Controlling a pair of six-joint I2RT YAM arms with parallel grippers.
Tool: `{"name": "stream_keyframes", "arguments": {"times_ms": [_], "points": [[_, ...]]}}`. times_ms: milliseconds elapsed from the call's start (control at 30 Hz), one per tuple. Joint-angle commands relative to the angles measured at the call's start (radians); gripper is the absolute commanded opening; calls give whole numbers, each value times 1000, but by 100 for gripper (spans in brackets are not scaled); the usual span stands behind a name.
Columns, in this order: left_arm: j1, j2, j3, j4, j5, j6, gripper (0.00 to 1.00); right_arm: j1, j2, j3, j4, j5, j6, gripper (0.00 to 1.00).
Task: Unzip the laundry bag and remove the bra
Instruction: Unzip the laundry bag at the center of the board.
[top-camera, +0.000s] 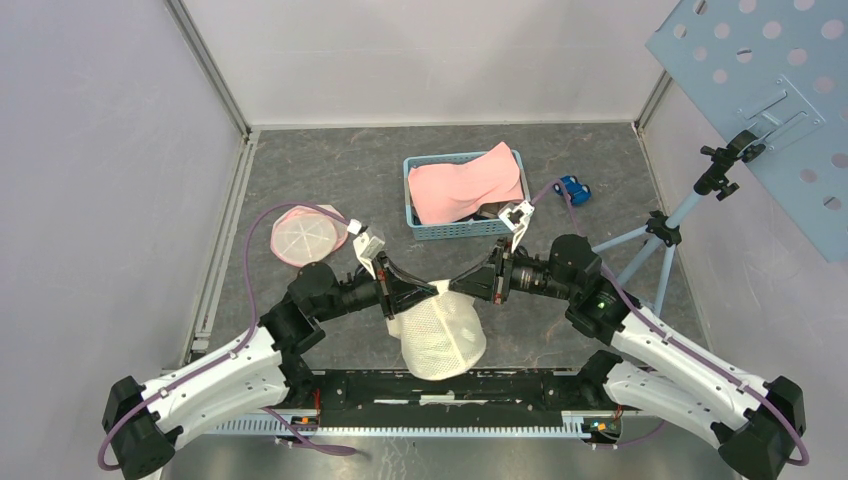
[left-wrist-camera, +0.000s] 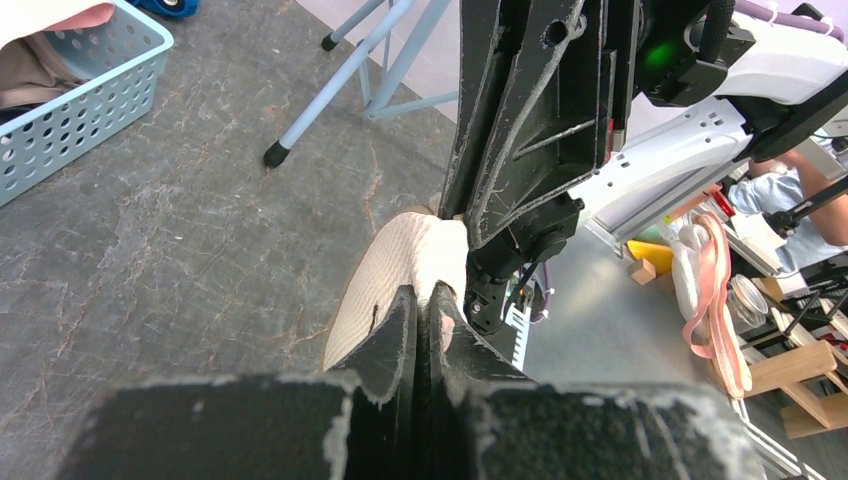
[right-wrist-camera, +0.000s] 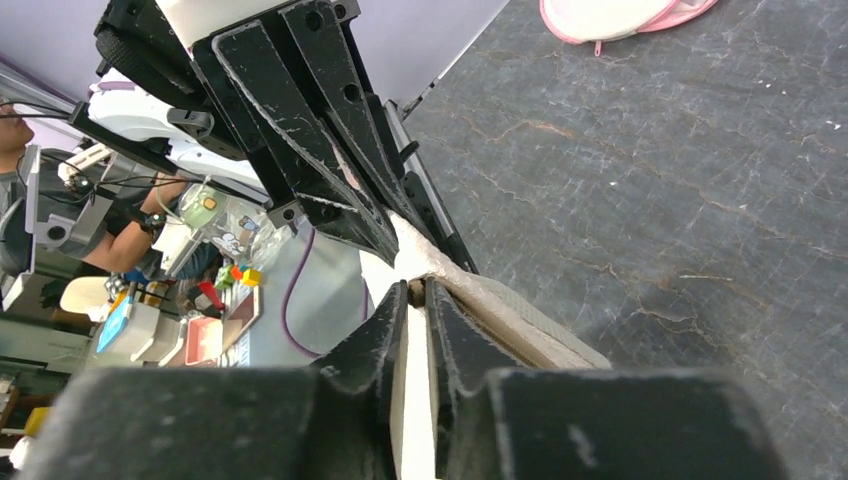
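A white mesh laundry bag (top-camera: 440, 340) hangs from both grippers above the table's front edge. My left gripper (top-camera: 438, 290) is shut on the bag's top edge, and in the left wrist view (left-wrist-camera: 422, 295) its jaws pinch the mesh (left-wrist-camera: 400, 250). My right gripper (top-camera: 456, 285) meets it from the right. In the right wrist view (right-wrist-camera: 417, 288) its jaws are shut on the bag's seam (right-wrist-camera: 500, 310), with a small tan piece at the tips. The bra is hidden.
A blue basket (top-camera: 430, 228) holding pink cloth stands behind the grippers. A round pink-rimmed mesh piece (top-camera: 305, 233) lies at the back left. A blue toy car (top-camera: 573, 189) and a tripod (top-camera: 660, 240) with a perforated board are at the right.
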Motion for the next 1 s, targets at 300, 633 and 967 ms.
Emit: {"name": "stream_keyframes", "arguments": {"times_ms": [300,633,967], "points": [[1,-89,75,-113,-94,46,2,-19,-26,103,-143,85,-149,0],[6,-96,78,-150,-122,51,2,-59,-46,99,-159,98,-170,0],[6,-9,159,-263,-102,94,61,-62,-27,10,-30,66,-117,0]]}}
